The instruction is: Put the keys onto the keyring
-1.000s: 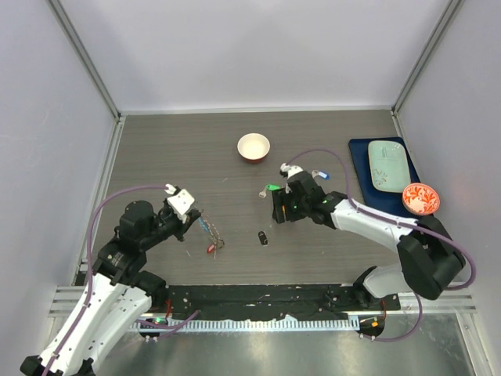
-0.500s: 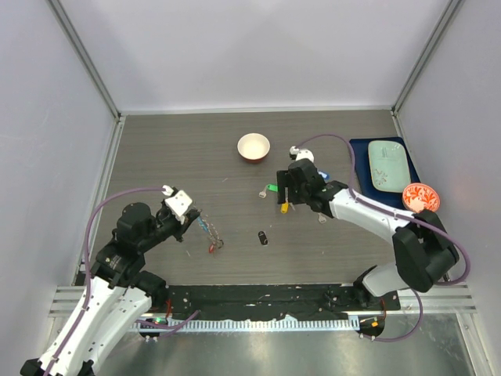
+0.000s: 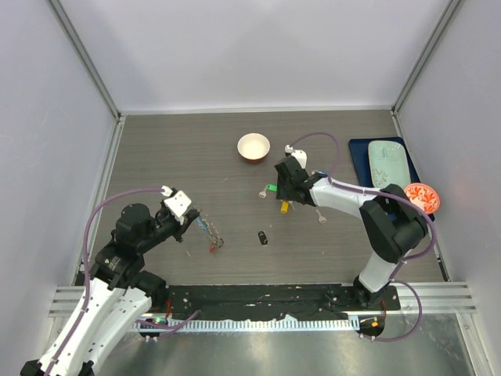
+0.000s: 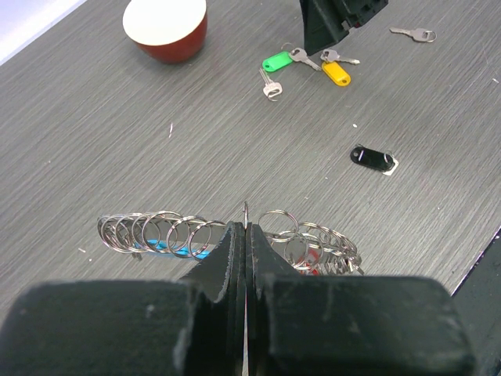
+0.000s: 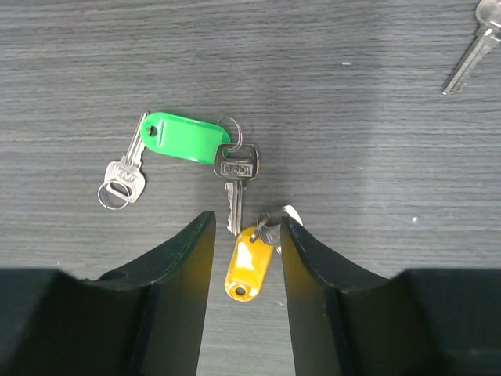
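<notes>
Near the table's middle, the right gripper [image 5: 245, 222] has shifted a little farther away over the last second, uncovering the yellow-tagged key [image 5: 249, 262]. It now hangs over that key with its jaws apart, one on each side and gripping nothing. I judge it is lining up a pick, and no key has been lifted yet. The green-tagged keys [image 5: 188, 139] lie just beyond, a plain key [image 5: 468, 48] is off to the far right, and a black-tagged key [image 4: 372, 157] is nearer. At the near left, the left gripper [image 4: 245, 235] has hardly moved and stays clamped on the keyring [image 4: 196, 231], steadying it for threading. The tags show no writing. One key head has stamped lettering, too small to read
</notes>
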